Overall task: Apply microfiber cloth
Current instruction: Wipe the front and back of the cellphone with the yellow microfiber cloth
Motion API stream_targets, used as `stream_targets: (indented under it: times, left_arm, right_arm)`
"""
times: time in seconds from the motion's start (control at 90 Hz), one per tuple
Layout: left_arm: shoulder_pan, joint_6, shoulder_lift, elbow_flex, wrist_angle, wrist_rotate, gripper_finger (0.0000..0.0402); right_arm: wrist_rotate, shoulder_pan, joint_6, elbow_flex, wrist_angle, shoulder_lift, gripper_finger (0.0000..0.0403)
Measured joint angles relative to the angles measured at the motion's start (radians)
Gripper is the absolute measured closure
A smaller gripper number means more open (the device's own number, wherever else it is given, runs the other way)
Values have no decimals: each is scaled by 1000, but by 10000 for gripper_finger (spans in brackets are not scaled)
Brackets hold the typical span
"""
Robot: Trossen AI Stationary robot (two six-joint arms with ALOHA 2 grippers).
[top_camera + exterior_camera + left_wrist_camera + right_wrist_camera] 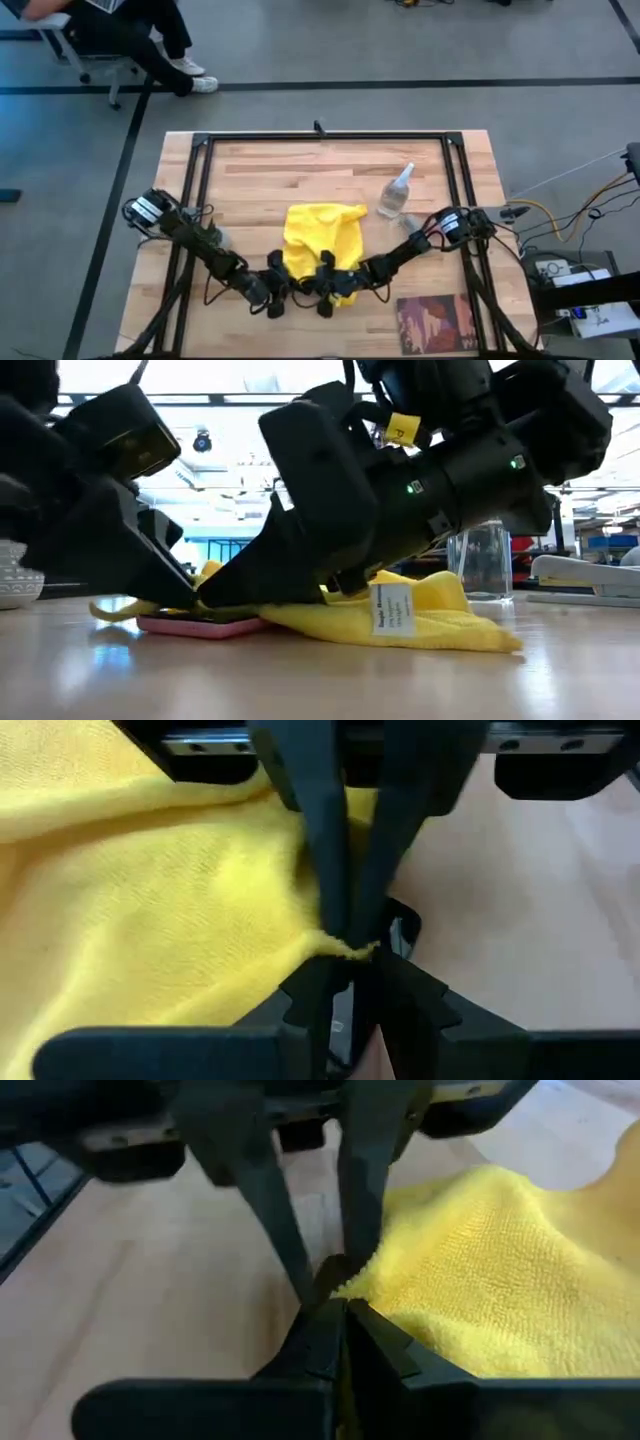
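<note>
At table's near edge, both pincers (300,292) pinching microfiber cloth (318,236).

Lying rumpled on the wooden table (320,680): a yellow microfiber cloth (450,622), white label (393,610) hanging at its front edge. Peeking out from under its 9 o'clock end, a flat pink-edged slab (200,626). Coming down from 10 o'clock, the left gripper (182,596); from 1 o'clock, the bulkier right gripper (228,596), both tips meeting low on the cloth. Behind the cloth at 3 o'clock, a clear plastic bottle (487,560).
</note>
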Motion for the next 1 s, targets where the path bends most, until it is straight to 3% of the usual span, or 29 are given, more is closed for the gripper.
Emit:
stream_targets:
  times: [0.278, 0.678, 0.867, 1.0]
  left_arm:
    - [-132, -127, -59, 9, -56, -1, 342]
    - [-131, -198, 264, 134, 69, -140, 342]
    - [-128, -204, 292, 148, 66, -221, 342]
    - [-109, -183, 286, 146, 62, -219, 343]
  right_arm:
    - [24, -9, -14, -1, -7, -14, 403]
    - [74, -47, -26, 7, -107, -39, 403]
    - [102, -41, 27, 27, -100, 5, 403]
    - [98, -15, 36, 74, -111, 29, 403]
